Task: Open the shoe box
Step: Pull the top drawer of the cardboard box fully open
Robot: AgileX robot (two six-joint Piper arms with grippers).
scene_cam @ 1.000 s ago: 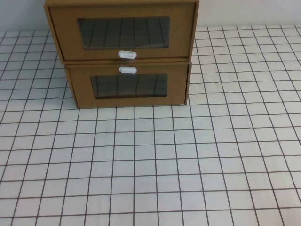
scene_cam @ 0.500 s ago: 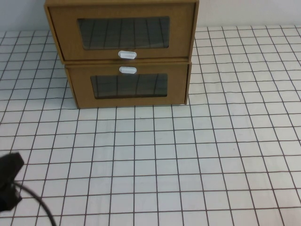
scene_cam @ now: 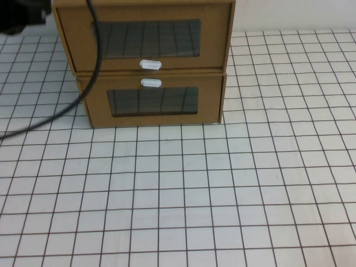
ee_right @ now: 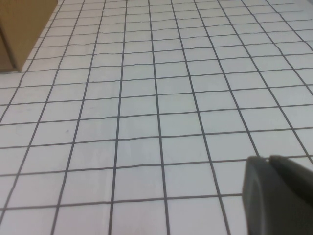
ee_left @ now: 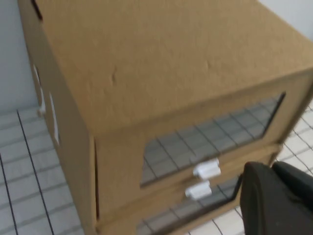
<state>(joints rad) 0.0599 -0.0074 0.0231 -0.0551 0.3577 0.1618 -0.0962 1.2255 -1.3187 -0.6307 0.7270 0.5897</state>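
"Where was the left hand?"

"Raised beside the top left corner of the stack, its tips pressed together. A black cable ran from it across both fronts."

"And the stack itself?"

"An upper shoe box sat on a lower shoe box, both brown cardboard, at the back of the white gridded worktop. Each front had a dark window and a white tab. Both were closed."

"The right hand?"

"Well apart from the stack, low over bare worktop, closed on nothing."
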